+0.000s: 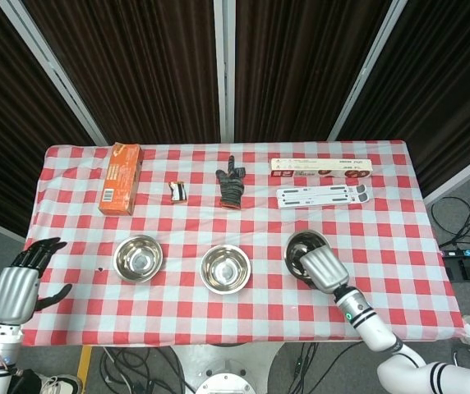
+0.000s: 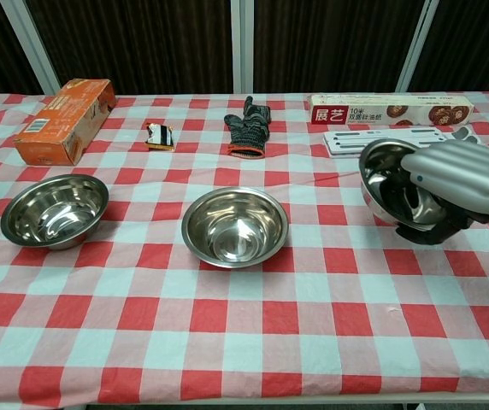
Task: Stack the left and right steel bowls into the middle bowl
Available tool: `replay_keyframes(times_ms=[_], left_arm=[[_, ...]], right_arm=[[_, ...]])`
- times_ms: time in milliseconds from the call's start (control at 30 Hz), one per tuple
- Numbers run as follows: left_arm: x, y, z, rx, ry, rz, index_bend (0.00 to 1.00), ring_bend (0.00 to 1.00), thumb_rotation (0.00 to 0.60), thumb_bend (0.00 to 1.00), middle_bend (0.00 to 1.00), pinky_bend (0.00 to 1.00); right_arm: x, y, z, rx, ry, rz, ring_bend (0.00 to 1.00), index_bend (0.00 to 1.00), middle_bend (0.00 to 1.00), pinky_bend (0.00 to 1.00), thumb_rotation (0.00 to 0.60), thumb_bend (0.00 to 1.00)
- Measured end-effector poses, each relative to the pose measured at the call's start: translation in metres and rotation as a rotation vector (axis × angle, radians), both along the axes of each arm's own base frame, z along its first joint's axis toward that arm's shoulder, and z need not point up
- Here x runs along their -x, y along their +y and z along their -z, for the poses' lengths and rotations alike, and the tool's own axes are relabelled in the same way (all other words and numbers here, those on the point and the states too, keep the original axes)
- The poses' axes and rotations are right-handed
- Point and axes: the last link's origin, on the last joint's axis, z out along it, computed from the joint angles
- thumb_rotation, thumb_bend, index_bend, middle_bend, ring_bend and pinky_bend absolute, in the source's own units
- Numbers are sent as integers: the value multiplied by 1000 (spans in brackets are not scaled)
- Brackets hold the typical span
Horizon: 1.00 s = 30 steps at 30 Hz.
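We read one label only: long box (image 2: 390, 109) at table's 1 o'clock, red panel says "展艺", then "10米" beside it. Orange carton (image 2: 65, 120) at 11 o'clock has print, too small for us to read.

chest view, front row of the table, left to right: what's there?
Left round steel bowl, flat on the red-and-white checked cloth → middle round steel bowl, flat too → right round steel bowl, tilted up and held by the silver right hand.
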Motion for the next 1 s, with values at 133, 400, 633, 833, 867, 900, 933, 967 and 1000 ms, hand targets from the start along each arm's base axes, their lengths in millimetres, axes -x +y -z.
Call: replay_keyframes(times_ms=[133, 400, 633, 833, 867, 900, 933, 967, 1000], left_arm=[[1, -1, -1, -6, -1, -8, 263, 199, 600, 197, 280, 309], [6, -3, -4, -16, -4, -18, 263, 199, 600, 204, 280, 309], [13, -5, -7, -19, -7, -38, 263, 200, 600, 205, 280, 309], [18, -6, -6, -14, -9, -48, 263, 200, 600, 205, 280, 309], [19, -7, -6, -14, -10, -50, 263, 200, 600, 205, 280, 309], [19, -7, -7, -15, -10, -51, 263, 200, 600, 205, 280, 309], [20, -7, -7, -16, -11, -52, 263, 200, 600, 205, 280, 308], [21, -7, -7, -17, -12, -52, 263, 200, 600, 206, 280, 309], [21, -7, -7, -17, -12, -54, 263, 200, 600, 206, 280, 309]], right_arm=[[-37, -5, 0, -8, -38, -81, 486, 693, 580, 623, 600, 416], [-99, -11, 21, -77, -73, -168, 486, 694, 580, 623, 600, 416], [-121, -8, 47, -156, -86, -163, 485, 699, 579, 623, 600, 416], [-129, -9, 58, -190, -75, -173, 424, 600, 495, 592, 600, 210], [-129, -9, 58, -196, -79, -172, 392, 568, 471, 567, 600, 169], [-130, -9, 59, -208, -84, -170, 321, 495, 418, 498, 600, 99], [-131, -8, 60, -219, -87, -169, 242, 419, 355, 408, 600, 53], [-131, -8, 61, -232, -87, -168, 185, 364, 307, 341, 600, 32], [-131, -9, 61, -249, -83, -168, 99, 274, 227, 245, 600, 8]])
